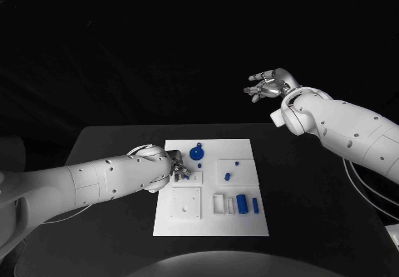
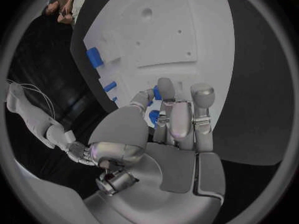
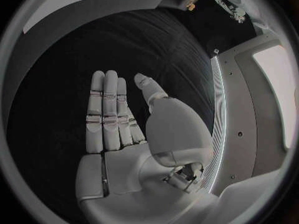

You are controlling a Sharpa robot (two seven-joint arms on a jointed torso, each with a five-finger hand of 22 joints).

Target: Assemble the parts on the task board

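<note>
From my seat at the controls, I see the black surface (image 1: 108,242) carrying the white task board (image 1: 212,231) at its middle. On the board lie several blue parts: a round disc-shaped part with a stem (image 1: 196,152) near the far edge, a small peg (image 1: 228,175) right of centre, and a stout cylinder (image 1: 242,203) with a slimmer piece (image 1: 256,204) beside it, next to white slotted blocks (image 1: 223,204) on the near right. A square white plate with a hole (image 1: 185,202) sits near left on the board.

The left arm (image 1: 91,182) reaches in low across the surface, and its bulk covers the board's left edge (so part of that side is hidden from me). The left robot hand (image 1: 178,169) is down at the board; in the left wrist view its fingers (image 2: 181,114) lie close together over the board, with a small blue part (image 2: 154,116) showing between thumb and fingers. I cannot tell for certain whether it is pinched or merely lies under them.

The right robot hand (image 1: 267,85) is raised well off the board, beyond the surface's far right corner, holding nothing. In the right wrist view its fingers (image 3: 106,109) are straight and side by side, the thumb apart.
</note>
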